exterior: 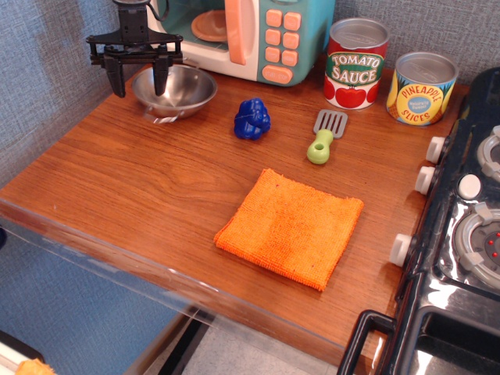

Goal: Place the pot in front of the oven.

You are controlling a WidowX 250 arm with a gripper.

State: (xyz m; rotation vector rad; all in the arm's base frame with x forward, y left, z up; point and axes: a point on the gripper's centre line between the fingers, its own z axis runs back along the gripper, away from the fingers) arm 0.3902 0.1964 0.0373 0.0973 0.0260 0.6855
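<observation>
One pot (175, 91) matters here, and it sits upright on the wood counter (156, 187) just in front of the oven (258, 35), toward that box's left end, with its near wire handle pointing down toward the front edge. Above its left rim hangs the gripper (137, 76), its two black fingers spread wide: one finger drops outside the pot on the left, the other stands over the bowl's inside, and neither seems to pinch the rim, so I judge the grasp let go. By the look of it the placing is nearly finished, and the good way to end it is a straight rise, so that the inner finger clears the rim without hooking it and tipping or dragging the light steel bowl. Sideways motion should wait until both fingertips are plainly above the rim. The blue toy (252, 119) lies right of the pot and apart from it, so nothing crowds the pot there. Several things are hard to read: whether the inner fingertip touches the bowl's floor or only hovers in it cannot be told from this one view; the far handle of the pot is hidden behind the bowl and the gripper; the arm above is cut off by the top edge, as is the upper part of the oven.
</observation>
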